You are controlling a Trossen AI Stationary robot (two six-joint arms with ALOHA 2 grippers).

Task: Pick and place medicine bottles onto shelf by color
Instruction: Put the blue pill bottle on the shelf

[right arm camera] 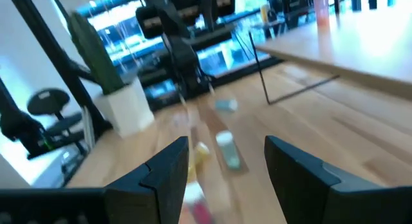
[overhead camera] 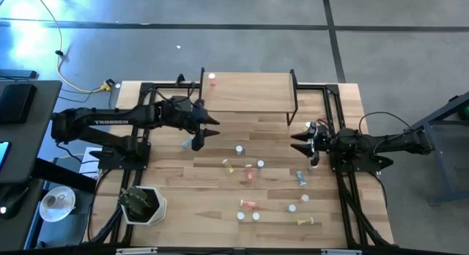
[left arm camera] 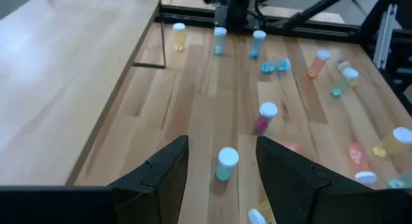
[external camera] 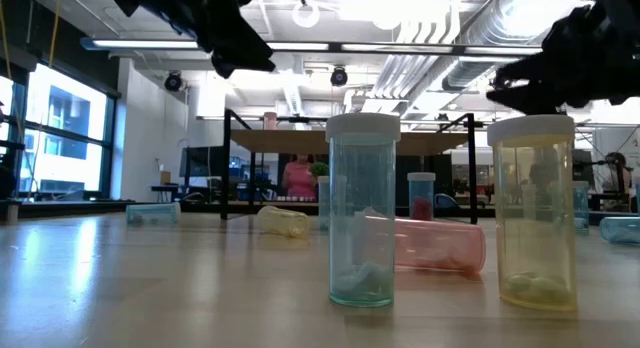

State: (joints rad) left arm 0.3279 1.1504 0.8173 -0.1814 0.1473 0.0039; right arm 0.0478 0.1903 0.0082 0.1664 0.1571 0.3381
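- A wooden table [overhead camera: 220, 226] seen from above, with a small raised shelf [overhead camera: 249, 90] on thin black legs at its far edge.
- One red bottle [overhead camera: 212, 78] with a white cap stands alone at the shelf's left corner.
- About a dozen small bottles [overhead camera: 253, 174] are scattered over the table in front of the shelf, some upright, some lying down; several are too small for their colours to be told from above.
- The left gripper [overhead camera: 212, 130] hangs above the table near the shelf's left end, fingers apart and holding nothing; a blue bottle [left arm camera: 226, 163] stands below the gap.
- The right gripper [overhead camera: 299, 143] hovers near the shelf's right leg, fingers also apart and empty.
- At table height, a blue-green bottle [external camera: 362, 213] and a yellow bottle [external camera: 531, 213] stand close to the camera and block much of the view; a pink bottle [external camera: 430, 244] lies on its side behind them.
- The right wrist view is blurred.
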